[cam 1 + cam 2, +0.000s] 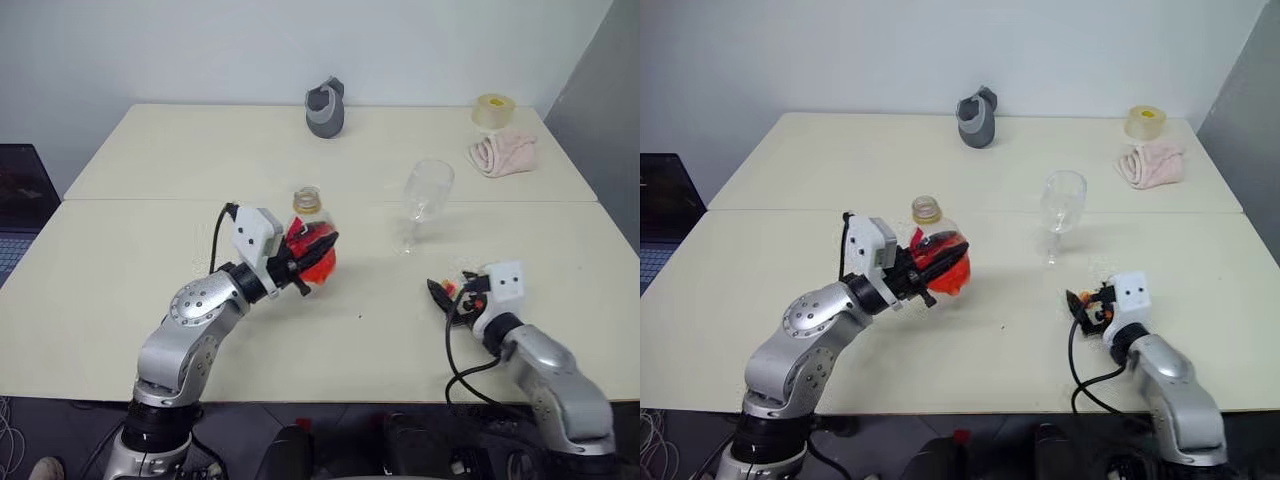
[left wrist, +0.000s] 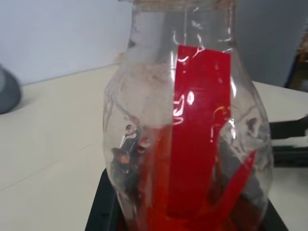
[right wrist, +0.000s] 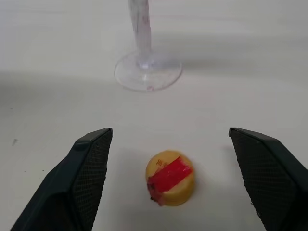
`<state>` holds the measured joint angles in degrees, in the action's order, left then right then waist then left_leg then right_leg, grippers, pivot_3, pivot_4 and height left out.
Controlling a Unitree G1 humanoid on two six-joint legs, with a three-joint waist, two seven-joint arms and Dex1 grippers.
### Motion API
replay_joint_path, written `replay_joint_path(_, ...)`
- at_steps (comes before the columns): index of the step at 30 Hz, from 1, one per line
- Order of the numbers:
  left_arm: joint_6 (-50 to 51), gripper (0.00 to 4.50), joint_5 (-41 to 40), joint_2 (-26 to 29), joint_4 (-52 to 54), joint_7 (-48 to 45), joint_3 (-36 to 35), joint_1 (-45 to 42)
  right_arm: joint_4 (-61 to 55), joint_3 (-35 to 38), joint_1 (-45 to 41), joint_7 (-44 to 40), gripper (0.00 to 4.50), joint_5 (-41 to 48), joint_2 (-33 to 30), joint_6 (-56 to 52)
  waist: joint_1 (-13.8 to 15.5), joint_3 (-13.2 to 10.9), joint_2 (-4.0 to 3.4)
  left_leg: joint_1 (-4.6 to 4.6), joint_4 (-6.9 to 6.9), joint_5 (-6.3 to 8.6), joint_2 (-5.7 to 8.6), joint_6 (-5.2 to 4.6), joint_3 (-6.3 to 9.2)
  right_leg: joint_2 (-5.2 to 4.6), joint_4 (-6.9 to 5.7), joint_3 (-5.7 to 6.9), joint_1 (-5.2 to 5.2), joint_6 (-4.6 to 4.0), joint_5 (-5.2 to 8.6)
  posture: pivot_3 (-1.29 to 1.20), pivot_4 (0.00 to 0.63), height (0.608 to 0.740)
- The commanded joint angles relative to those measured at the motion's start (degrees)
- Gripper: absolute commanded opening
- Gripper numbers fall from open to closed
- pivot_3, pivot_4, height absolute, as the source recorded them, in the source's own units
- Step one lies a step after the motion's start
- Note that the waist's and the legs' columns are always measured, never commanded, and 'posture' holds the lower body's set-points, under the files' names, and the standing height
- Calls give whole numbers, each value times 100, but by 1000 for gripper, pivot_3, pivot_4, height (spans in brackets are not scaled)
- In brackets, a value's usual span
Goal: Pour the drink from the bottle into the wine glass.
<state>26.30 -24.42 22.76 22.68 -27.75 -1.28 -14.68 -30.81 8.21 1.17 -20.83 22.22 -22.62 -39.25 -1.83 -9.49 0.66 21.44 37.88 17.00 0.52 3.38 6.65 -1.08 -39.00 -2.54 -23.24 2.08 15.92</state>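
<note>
Between wide right fingers [image 3: 91, 178], cap [image 3: 170, 178].

Head stereo overhead; wrist views close, table-level.

Yellow cap [image 3: 171, 178] with red strip; red drink [image 1: 318, 262]; pink cloth [image 1: 503, 152].

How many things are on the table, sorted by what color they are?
Clear: 2, bottle with red drink, wine glass
Yellow: 2, cap, tape roll
Grey: 1, holder
Pink: 1, cloth
Total: 6
</note>
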Motion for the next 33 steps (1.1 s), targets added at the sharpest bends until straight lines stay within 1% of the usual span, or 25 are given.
replay_joint_path(1,-173,1263,232,-90,-129,470,-392,3,-727,2,6,-919,4194,1144,-233,-284,-7,0,1,-2,0,0,0,0,-1,3,0,1,2,0,0,0,150,740)
replay_joint_path(3,-472,1263,544,-119,-548,757,-548,-60,-780,-408,-234,-1667,4194,1221,-508,81,-5,0,0,-2,-1,1,1,-1,3,5,1,4,3,0,0,0,150,740)
replay_joint_path(5,-738,1263,780,-137,-1042,1045,-735,-289,-666,-775,-656,-1981,4194,1194,-551,281,-7,-3,6,-5,2,1,5,-1,-3,3,1,1,5,0,0,0,150,740)
replay_joint_path(7,-1005,1263,942,-116,-1541,1213,-874,-553,-362,-1038,-1094,-1937,4194,1099,-360,358,-2,-4,8,-9,4,0,16,-1,-3,6,0,3,6,0,0,0,150,740)
replay_joint_path(10,-1460,1263,1082,-105,-2414,1373,-1073,-954,371,-1375,-1656,-1796,4194,897,121,535,4,4,22,-5,4,0,16,0,12,8,0,17,7,-1,-1,0,150,740)
replay_joint_path(14,-2158,1263,1257,-176,-3452,1464,-1154,-1383,1030,-1690,-2072,-1871,4194,598,478,956,17,4,22,9,5,-12,19,21,18,-14,6,18,-2,-2,-1,0,150,740)
replay_joint_path(20,-3147,1263,1416,-263,-4883,1692,-1293,-1829,1362,-1905,-2345,-2058,4194,458,654,1255,15,5,24,24,15,-13,19,24,27,-23,5,22,-10,3,-4,0,150,740)
replay_joint_path(24,-3783,1263,1512,-254,-5766,1554,-1249,-1951,1445,-1961,-2332,-2085,4194,359,682,1363,9,6,26,23,12,-13,45,23,34,-20,2,27,-12,3,-4,0,150,740)
replay_joint_path(26,-4028,1840,1545,-234,-6080,1527,-1251,-2008,1436,-1939,-2325,-2065,4222,367,691,1347,7,7,26,25,12,-13,47,23,36,-21,1,24,-16,3,-4,0,150,740)
replay_joint_path(27,-4109,2015,1529,-222,-6169,1519,-1271,-2032,1426,-1936,-2321,-2059,4222,359,682,1345,8,7,26,24,12,-13,47,23,40,-23,1,24,-16,2,-4,0,150,740)
replay_joint_path(29,-4202,2666,1479,-207,-6274,1506,-1312,-2068,1412,-1924,-2317,-2049,4222,351,665,1340,5,7,26,24,11,-13,49,23,44,-24,-1,26,-16,3,-4,0,150,740)
replay_joint_path(31,-4231,3340,1458,-188,-6297,1482,-1323,-2063,1419,-1897,-2325,-2036,4222,345,650,1342,3,7,26,23,11,-13,51,22,48,-24,-2,24,-16,3,-4,0,150,740)
replay_joint_path(33,-4168,3887,1438,-183,-6154,1462,-1334,-1958,1447,-1890,-2326,-2046,4222,319,625,1374,0,7,26,24,11,-13,52,22,53,-24,-2,24,-16,3,-4,0,150,740)
